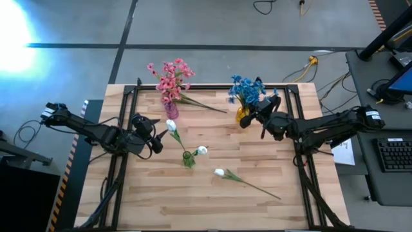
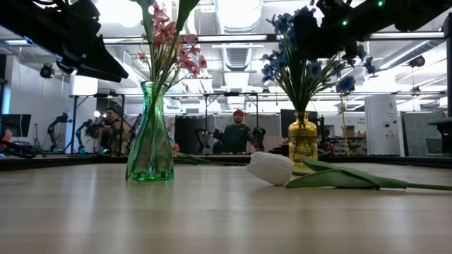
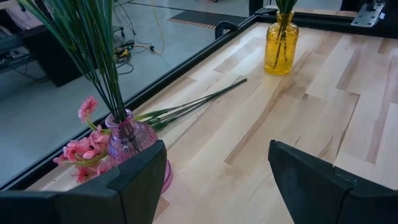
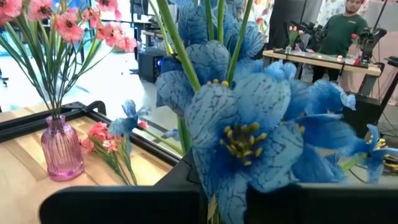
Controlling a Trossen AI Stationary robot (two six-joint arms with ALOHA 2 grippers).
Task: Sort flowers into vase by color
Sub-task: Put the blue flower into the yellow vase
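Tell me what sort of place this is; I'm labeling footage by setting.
Probably a robotics lab or workshop: a framed wooden table on bare concrete, other robot arms on benches behind with people beside them, and a desk with keyboard alongside.

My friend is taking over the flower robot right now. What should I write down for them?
Right gripper: shut, at the yellow vase among the blue flowers; whether it grips a stem can't be seen.
Left gripper: open, empty, near the white flower leaning from the green vase.
Done: pink flowers stand in the pink vase, blue ones in the yellow vase, two white ones in the green vase.
Left: one pink sprig lies on the table beside the pink vase; one white tulip lies loose toward the front.
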